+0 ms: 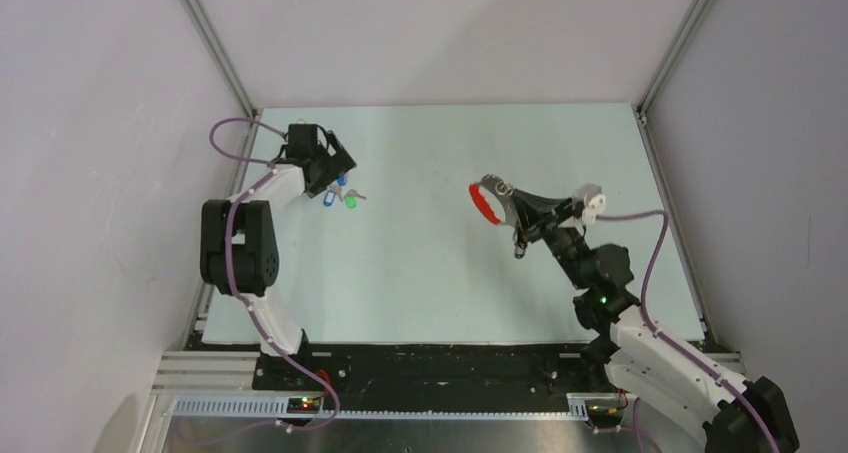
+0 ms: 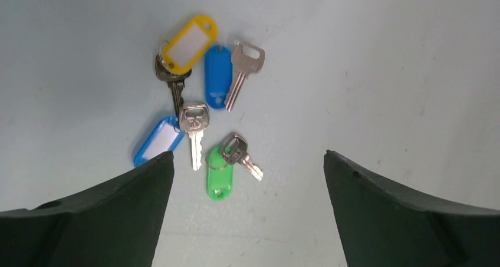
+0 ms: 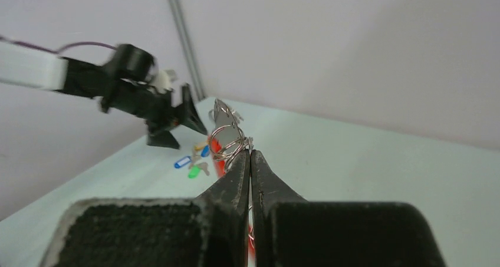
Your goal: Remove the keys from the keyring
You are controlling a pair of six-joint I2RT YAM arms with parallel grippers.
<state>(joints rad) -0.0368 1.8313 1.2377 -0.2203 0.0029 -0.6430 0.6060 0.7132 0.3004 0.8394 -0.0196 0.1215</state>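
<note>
Right wrist view: right tool [image 3: 250, 155] clamps red-strapped silvery keyring [image 3: 227, 144], the keys already removed; left tool [image 2: 247, 156] gapes above loose tagged keys [image 2: 194, 125].

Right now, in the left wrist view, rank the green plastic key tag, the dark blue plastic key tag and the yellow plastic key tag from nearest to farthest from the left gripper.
1. Green plastic key tag: between the open fingers of the left gripper.
2. Dark blue plastic key tag: farther up, centre.
3. Yellow plastic key tag: topmost, upper left.
</note>
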